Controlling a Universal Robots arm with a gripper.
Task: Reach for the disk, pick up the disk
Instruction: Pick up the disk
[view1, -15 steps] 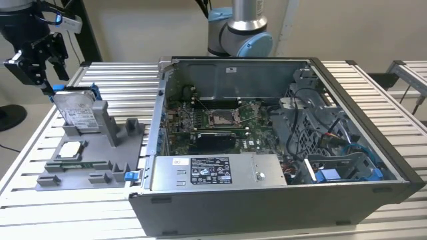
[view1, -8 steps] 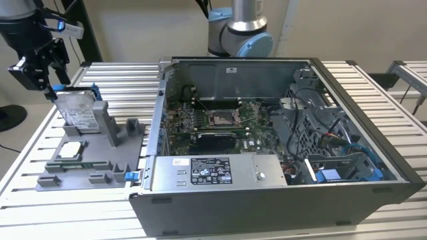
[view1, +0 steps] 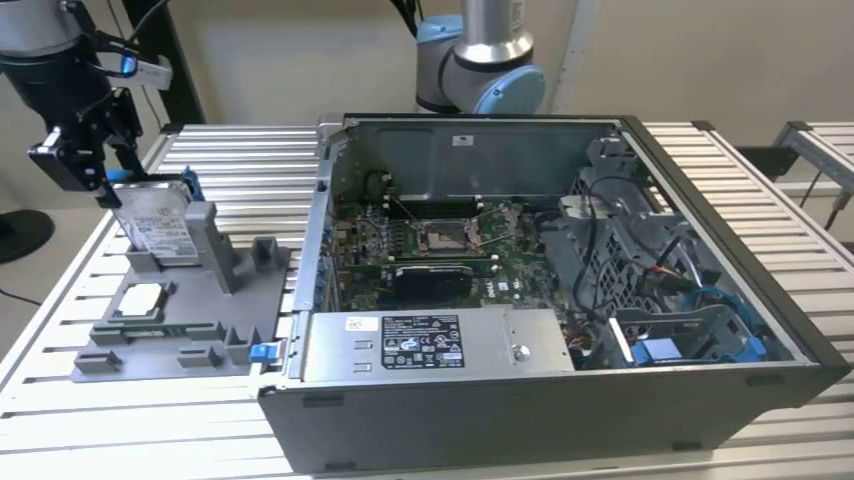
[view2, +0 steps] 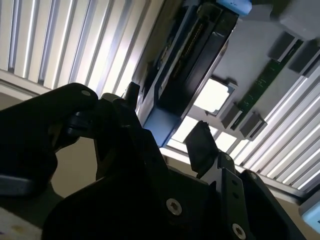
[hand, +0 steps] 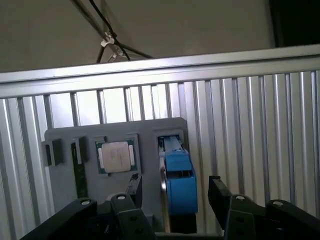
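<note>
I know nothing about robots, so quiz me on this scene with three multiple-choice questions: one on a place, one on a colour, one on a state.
1. Where is the flat silver metal disk with the white label?
A) upright in the grey plastic holder
B) flat on the floor
C) in a drawer

2. What colour is the plastic bracket on the disk's edge?
A) red
B) blue
C) green

3. How is the black pincer?
A) shut on the disk
B) open, one finger on either side of the disk
C) shut on nothing

Answers:
1. A: the exterior view shows it on edge in the holder.
2. B: the first wrist view shows blue.
3. B: gaps show beside the disk.
</note>
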